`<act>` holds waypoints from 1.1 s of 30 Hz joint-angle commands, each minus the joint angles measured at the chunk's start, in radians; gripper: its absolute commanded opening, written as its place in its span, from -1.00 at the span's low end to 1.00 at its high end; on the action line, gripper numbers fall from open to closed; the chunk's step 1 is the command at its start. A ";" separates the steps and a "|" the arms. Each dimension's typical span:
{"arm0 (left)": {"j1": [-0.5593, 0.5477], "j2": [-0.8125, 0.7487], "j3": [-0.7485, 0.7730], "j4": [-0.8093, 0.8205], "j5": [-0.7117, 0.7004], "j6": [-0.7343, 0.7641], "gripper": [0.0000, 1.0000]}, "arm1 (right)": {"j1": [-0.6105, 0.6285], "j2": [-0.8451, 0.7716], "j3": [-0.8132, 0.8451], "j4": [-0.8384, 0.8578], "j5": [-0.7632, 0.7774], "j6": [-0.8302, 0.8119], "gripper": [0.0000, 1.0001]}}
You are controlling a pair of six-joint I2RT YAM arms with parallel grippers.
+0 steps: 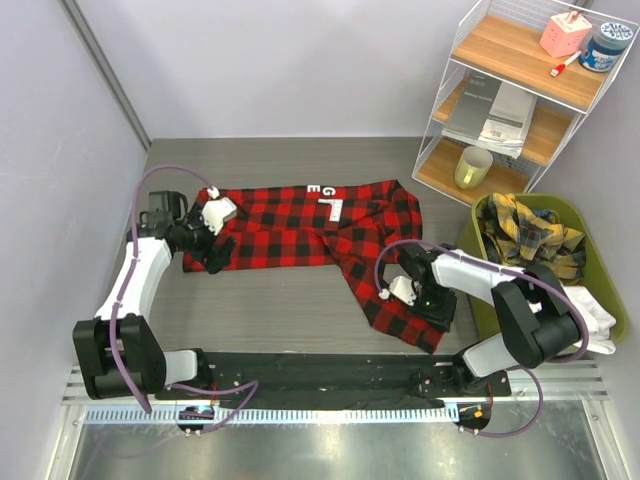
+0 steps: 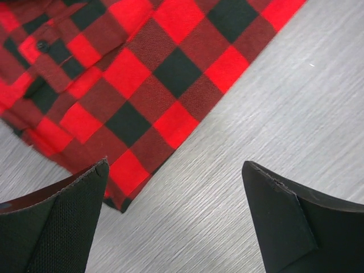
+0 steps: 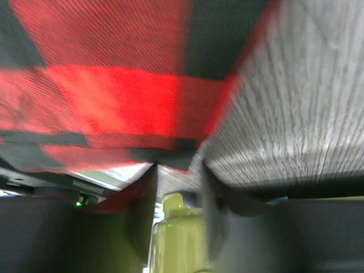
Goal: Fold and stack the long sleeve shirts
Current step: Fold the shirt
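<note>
The red-and-black checked shirt (image 1: 290,225) lies spread on the tabletop (image 1: 270,310), its white lettered patch (image 1: 333,205) facing up, between the two grippers. The left gripper (image 2: 176,222) stands wide open and holds nothing. It is raised over bare tabletop, with the shirt's corner just ahead of its left finger (image 2: 62,222). The right gripper (image 1: 432,310) is down on the end of the sleeve that trails toward the near edge. Its wrist view is blurred: the fingers (image 3: 139,227) stand partly apart with the cloth's edge at their tips, and I cannot tell whether they pinch it. Beyond the right gripper, a green bin (image 1: 600,290) holds a yellow plaid shirt (image 1: 525,230).
</note>
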 commanded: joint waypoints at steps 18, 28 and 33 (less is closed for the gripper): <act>0.021 -0.024 0.117 0.133 0.049 -0.201 1.00 | 0.085 0.047 0.734 0.092 -0.272 -0.161 -0.98; 0.043 -0.048 0.079 0.179 0.145 -0.447 1.00 | 0.314 0.389 1.074 0.215 -0.421 -0.213 -0.98; 0.055 -0.140 -0.019 0.177 0.315 -0.403 1.00 | 0.315 0.419 1.115 0.238 -0.557 -0.230 -0.84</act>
